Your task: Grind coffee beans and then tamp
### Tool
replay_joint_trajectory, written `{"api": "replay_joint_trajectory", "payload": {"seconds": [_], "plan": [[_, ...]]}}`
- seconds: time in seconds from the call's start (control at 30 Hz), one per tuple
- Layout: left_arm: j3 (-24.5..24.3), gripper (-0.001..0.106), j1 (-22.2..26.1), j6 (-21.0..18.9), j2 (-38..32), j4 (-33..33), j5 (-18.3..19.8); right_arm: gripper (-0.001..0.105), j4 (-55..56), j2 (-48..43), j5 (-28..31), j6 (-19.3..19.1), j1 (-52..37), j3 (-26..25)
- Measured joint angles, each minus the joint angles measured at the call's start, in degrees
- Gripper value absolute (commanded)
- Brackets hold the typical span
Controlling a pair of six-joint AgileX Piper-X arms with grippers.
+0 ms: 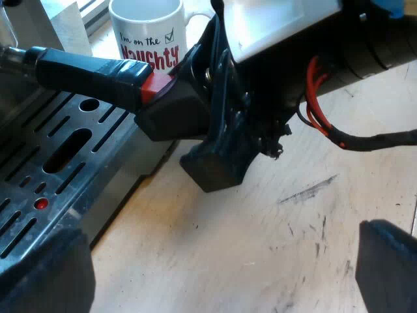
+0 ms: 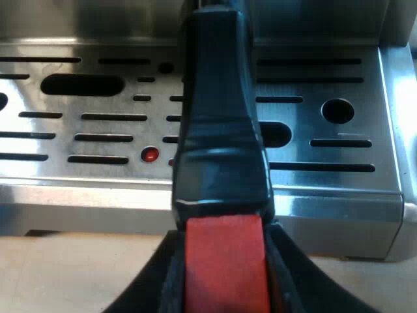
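The holder's dark handle (image 2: 218, 111) reaches out over the espresso machine's slotted metal drip tray (image 2: 339, 140). My right gripper (image 2: 225, 274) is shut on the handle's red end (image 2: 225, 261), one black finger on each side. In the left wrist view the same handle (image 1: 85, 75) juts from the machine's front, and the right gripper (image 1: 176, 107) clamps its red end (image 1: 156, 88). My left gripper (image 1: 215, 267) hangs open above the wooden table (image 1: 260, 215), beside the drip tray (image 1: 39, 163), with nothing between its fingers (image 1: 45, 274). The holder's metal basket is hidden.
A white mug (image 1: 148, 32) with red and black lettering stands beyond the handle, close to the right gripper. A small red float (image 2: 150, 154) sits in the drip tray. Scuffed bare wood lies under the left gripper.
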Motion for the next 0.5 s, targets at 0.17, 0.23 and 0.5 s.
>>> {"api": "replay_joint_trajectory", "payload": {"seconds": [0.17, 0.23, 0.5], "plan": [[0.0, 0.083, 0.0, 0.0, 0.0, 0.0, 0.0, 0.0, 0.9, 0.0, 0.9, 2.0, 0.8, -0.3], [0.0, 0.083, 0.0, 0.0, 0.0, 0.0, 0.0, 0.0, 1.2, -0.3, 1.4, 2.0, 1.3, -0.3], [0.0, 0.083, 0.0, 0.0, 0.0, 0.0, 0.0, 0.0, 2.7, -0.7, 2.5, 2.1, 2.4, -0.5]]}}
